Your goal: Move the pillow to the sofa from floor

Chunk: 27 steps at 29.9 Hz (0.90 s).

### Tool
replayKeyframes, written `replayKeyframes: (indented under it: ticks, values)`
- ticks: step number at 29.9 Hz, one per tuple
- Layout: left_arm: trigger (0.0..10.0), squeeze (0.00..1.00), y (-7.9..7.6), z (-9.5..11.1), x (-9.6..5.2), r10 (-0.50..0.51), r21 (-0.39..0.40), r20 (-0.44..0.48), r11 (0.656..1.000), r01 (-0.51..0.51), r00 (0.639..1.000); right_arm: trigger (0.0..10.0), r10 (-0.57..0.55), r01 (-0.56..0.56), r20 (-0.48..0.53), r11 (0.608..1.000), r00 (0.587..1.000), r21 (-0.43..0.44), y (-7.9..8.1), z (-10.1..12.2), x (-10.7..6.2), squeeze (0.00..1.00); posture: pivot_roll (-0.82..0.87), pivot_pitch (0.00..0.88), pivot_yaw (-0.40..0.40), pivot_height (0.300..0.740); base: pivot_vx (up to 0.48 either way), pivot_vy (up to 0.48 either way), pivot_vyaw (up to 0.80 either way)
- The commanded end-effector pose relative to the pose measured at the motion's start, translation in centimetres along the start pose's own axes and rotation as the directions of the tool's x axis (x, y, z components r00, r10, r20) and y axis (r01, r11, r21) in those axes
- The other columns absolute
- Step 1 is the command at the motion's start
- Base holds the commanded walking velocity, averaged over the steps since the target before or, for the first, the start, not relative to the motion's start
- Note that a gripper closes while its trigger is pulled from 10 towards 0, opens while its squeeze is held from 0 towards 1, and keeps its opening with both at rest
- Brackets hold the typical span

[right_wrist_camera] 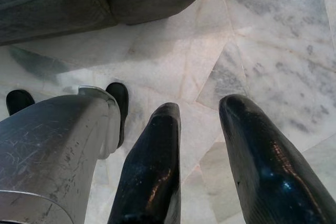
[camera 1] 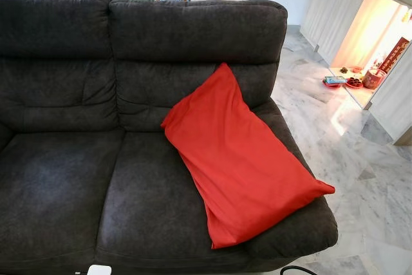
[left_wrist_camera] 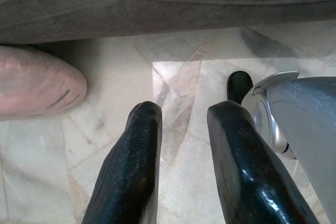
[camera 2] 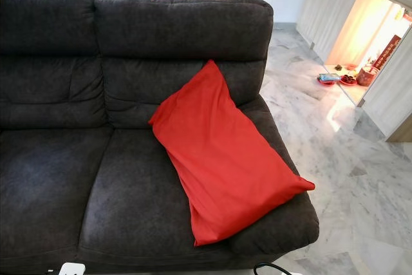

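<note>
Leaning on the sofa [camera 1: 77,178] backrest, the pillow [camera 1: 241,159] overhangs its arm; both end effectors parted, empty.

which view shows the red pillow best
The left eye view: the whole red pillow lies tilted on the sofa, leaning on the backrest. The right eye view shows it too, slightly shifted. Both wrist views look at marble floor and the sofa's base.

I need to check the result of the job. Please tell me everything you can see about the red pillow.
The red pillow is rectangular, in plain smooth fabric, slightly creased. It lies tilted on the dark grey sofa, on the right seat: its upper corner leans against the backrest, its lower part rests on the cushion and the right armrest. No gripper touches it.
</note>
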<state>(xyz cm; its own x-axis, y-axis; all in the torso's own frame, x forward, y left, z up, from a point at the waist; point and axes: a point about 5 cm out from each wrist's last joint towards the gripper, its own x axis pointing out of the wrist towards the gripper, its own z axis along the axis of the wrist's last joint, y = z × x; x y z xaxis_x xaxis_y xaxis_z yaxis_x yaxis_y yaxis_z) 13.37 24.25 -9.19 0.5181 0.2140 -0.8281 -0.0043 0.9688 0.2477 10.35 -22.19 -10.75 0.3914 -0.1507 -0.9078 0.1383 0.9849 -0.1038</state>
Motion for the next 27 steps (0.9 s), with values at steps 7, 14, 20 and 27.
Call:
replayKeyframes:
  ticks: [7,14,20,27]
  values:
    - [10.0,0.0,-0.3,-0.3,-0.1,-0.01,0.003,-0.01,1.0,0.01,1.0,10.0,0.004,-0.004,0.001,1.0,1.0,0.018,0.1,0.1,0.0,0.0,0.13,0.0,-0.087,0.74,-0.035,0.0,0.0]
    - [10.0,0.0,-0.4,-0.6,-0.1,-0.01,-0.003,-0.019,1.0,0.01,1.0,10.0,0.006,-0.006,0.005,1.0,1.0,0.018,0.2,0.4,0.1,0.0,0.13,0.0,-0.091,0.74,-0.257,0.0,0.0]
    - [10.0,0.0,-0.3,-1.0,-0.2,-0.008,-0.006,-0.029,1.0,0.008,1.0,10.0,0.009,-0.01,0.004,1.0,1.0,0.017,0.4,0.5,0.1,0.0,0.13,0.0,-0.088,0.74,-0.285,0.0,0.0]
    - [10.0,0.0,-0.5,-1.6,-0.4,-0.009,-0.003,-0.041,1.0,0.009,0.999,10.0,0.012,-0.012,-0.004,1.0,1.0,0.019,0.5,0.3,0.1,0.0,0.13,0.0,-0.086,0.74,-0.29,0.0,0.0]
